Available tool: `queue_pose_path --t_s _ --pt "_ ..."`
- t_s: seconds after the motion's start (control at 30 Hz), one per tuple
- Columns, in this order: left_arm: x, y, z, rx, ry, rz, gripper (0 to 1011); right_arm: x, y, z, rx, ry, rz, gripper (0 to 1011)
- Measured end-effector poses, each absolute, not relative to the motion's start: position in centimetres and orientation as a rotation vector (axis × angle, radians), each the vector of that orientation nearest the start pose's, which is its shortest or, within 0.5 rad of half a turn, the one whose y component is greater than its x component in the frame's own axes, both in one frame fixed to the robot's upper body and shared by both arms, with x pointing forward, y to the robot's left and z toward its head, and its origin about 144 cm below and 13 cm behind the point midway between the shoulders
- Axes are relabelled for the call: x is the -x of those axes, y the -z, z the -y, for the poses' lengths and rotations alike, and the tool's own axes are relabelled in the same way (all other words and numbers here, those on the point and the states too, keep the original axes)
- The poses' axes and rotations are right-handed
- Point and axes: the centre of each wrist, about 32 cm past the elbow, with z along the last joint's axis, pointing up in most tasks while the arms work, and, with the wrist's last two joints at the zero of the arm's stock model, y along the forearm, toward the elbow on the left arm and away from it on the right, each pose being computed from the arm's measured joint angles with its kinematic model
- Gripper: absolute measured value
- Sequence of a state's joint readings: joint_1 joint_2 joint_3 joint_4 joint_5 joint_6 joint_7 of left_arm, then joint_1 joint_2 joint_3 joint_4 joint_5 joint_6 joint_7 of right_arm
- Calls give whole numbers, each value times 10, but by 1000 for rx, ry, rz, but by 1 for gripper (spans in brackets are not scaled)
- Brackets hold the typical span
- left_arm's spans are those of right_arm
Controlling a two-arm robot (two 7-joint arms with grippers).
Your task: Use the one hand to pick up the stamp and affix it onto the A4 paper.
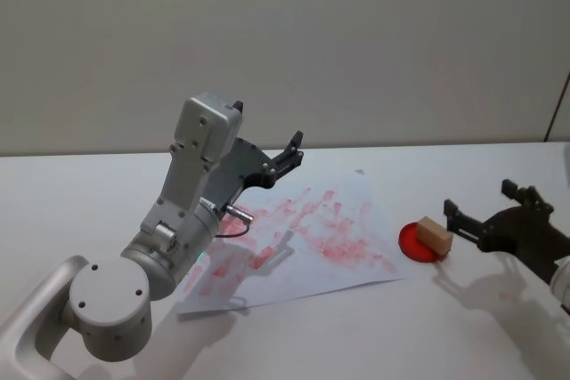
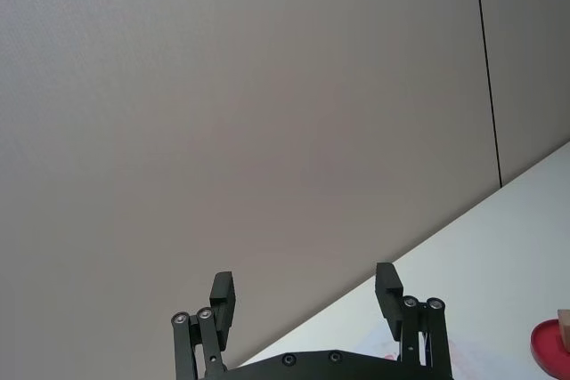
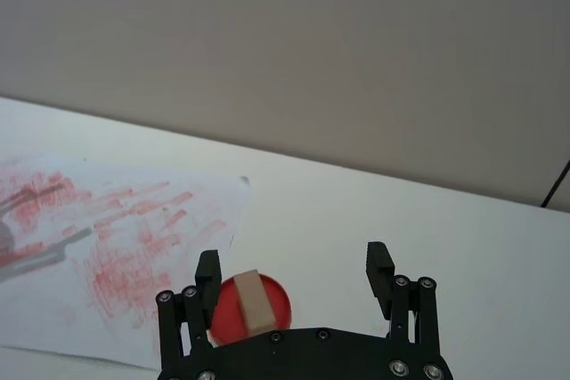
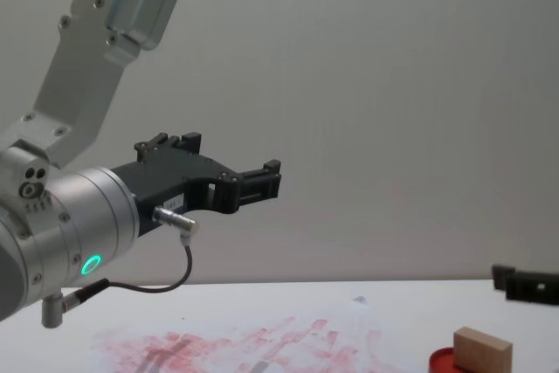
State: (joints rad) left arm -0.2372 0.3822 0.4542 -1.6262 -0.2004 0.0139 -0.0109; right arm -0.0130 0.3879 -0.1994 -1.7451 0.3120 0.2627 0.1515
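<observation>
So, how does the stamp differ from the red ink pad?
The stamp is a pale wooden block; the ink pad is a flat red disc. The stamp stands taller; the ink pad spreads wider. Both sit beside the A4 paper, the stamp resting on the ink pad.

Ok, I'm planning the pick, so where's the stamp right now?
In the head view the stamp sits on the red ink pad, right of the A4 paper, beside the open right gripper.

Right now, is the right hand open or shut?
Open: the right hand's fingers stand wide apart, gripping nothing; the stamp rests on the ink pad.
</observation>
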Motion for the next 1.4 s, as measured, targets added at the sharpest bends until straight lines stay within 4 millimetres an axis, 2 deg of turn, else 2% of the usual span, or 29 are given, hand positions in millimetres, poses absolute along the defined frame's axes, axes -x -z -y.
queue_pose_path --t_s 0.57,1.23,1.4 --pt "-492 -1204 -198 -61 -1124 268 1001 -479 -1173 251 330 1057 -156 1001" --pt "-492 -1204 -198 -61 -1124 268 1001 -492 -1165 239 412 1028 -175 1001" --pt "-492 -1204 -198 -61 -1124 268 1001 -494 -1164 238 421 1027 -175 929"
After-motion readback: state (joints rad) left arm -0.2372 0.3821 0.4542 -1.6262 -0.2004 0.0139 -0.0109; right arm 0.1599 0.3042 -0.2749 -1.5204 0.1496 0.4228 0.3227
